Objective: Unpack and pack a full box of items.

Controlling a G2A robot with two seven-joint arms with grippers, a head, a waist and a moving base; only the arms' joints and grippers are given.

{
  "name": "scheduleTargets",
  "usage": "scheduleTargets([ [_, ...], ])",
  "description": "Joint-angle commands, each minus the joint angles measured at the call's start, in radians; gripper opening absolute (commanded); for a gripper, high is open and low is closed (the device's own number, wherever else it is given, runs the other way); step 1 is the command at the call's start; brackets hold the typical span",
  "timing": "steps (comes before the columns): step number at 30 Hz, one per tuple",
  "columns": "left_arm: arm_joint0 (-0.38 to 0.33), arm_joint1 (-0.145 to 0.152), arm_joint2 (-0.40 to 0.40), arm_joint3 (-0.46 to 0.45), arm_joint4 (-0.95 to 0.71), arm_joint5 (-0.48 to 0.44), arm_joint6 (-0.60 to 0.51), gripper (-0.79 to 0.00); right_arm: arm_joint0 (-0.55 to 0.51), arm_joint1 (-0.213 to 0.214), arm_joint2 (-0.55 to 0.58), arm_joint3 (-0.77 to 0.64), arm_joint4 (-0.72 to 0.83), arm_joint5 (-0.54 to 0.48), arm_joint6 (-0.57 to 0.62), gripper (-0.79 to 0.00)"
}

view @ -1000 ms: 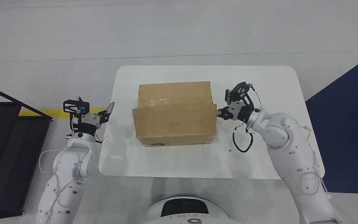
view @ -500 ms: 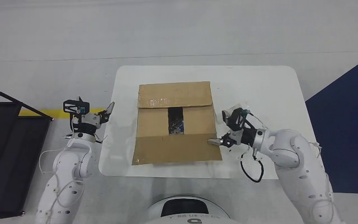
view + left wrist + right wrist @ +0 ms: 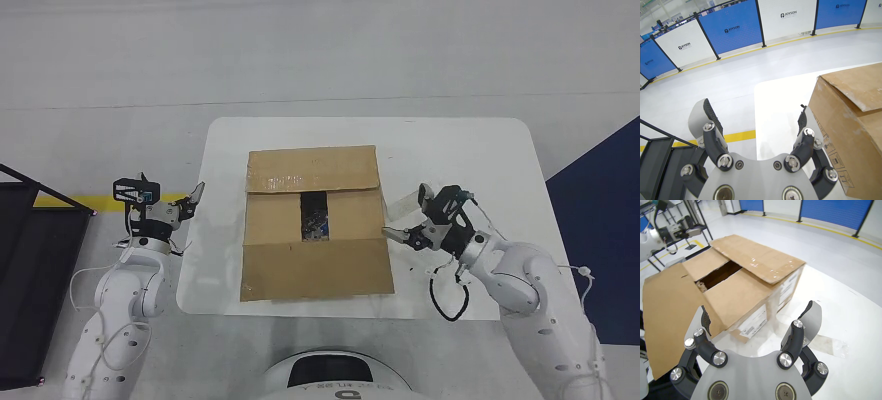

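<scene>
White table [image 3: 480, 160] carries the half-opened box [image 3: 315, 265] — left hand [image 3: 753, 111] and right hand [image 3: 757, 309] flank it, spread empty.

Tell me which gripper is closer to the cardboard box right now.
Right. The right gripper is open right beside the cardboard box, close to its folded-out flap. The left gripper, also open, is at the table's opposite edge, with bare table between it and the box.
</scene>
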Motion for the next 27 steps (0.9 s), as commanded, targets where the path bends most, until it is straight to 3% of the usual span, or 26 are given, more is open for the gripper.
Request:
scheduleTargets([
  [1, 0.000, 0.000, 0.000, 0.000, 0.000, 0.000, 0.000, 0.000, 0.000, 0.000, 0.002, 0.003, 0.003, 0.001, 0.001, 0.000],
  [9, 0.000, 0.000, 0.000, 0.000, 0.000, 0.000, 0.000, 0.000, 0.023, 0.000, 0.004, 0.049, 0.044, 0.017, 0.005, 0.000],
  [11, 0.000, 0.000, 0.000, 0.000, 0.000, 0.000, 0.000, 0.000, 0.085, -0.004, -0.017, 0.087, 0.057, 0.090, 0.044, 0.000],
  [16, 0.000, 0.000, 0.000, 0.000, 0.000, 0.000, 0.000, 0.000, 0.217, -0.016, -0.122, 0.178, 0.053, 0.138, 0.120, 0.000],
  [27, 0.000, 0.000, 0.000, 0.000, 0.000, 0.000, 0.000, 0.000, 0.340, -0.032, -0.230, 0.255, -0.005, 0.244, 0.187, 0.000],
])
